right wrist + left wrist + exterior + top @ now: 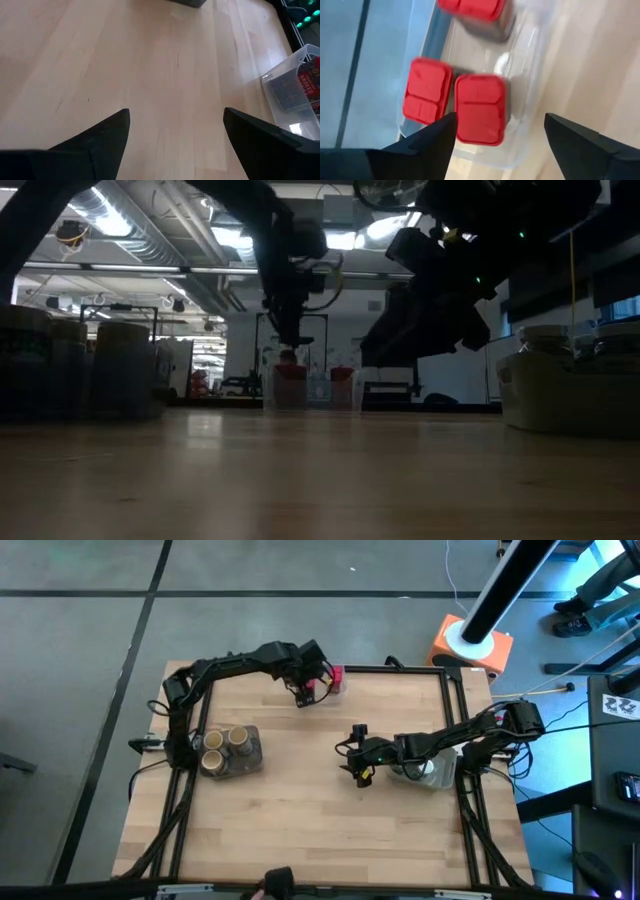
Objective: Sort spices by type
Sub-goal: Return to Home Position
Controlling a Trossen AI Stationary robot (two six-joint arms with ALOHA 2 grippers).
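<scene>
My left gripper (304, 696) (500, 131) is open and hovers over the clear tray (525, 60) at the table's far edge. Three red blocks stand in the tray. The nearest one (480, 109) lies below the gap between the fingers, and a second (426, 90) sits beside it. My right gripper (360, 774) (176, 129) is open above bare wood in the table's middle. Tan round-topped cylinders (228, 741) stand in a grey bin on the left. White-capped jars (428, 772) sit in a bin under my right arm.
The clear tray with the red blocks (290, 380) stands far off in the low view, and the bin of jars (565, 385) stands to the right. An orange base with a dark pole (472, 640) stands beyond the far right corner. Bare wood (300, 810) fills the near half.
</scene>
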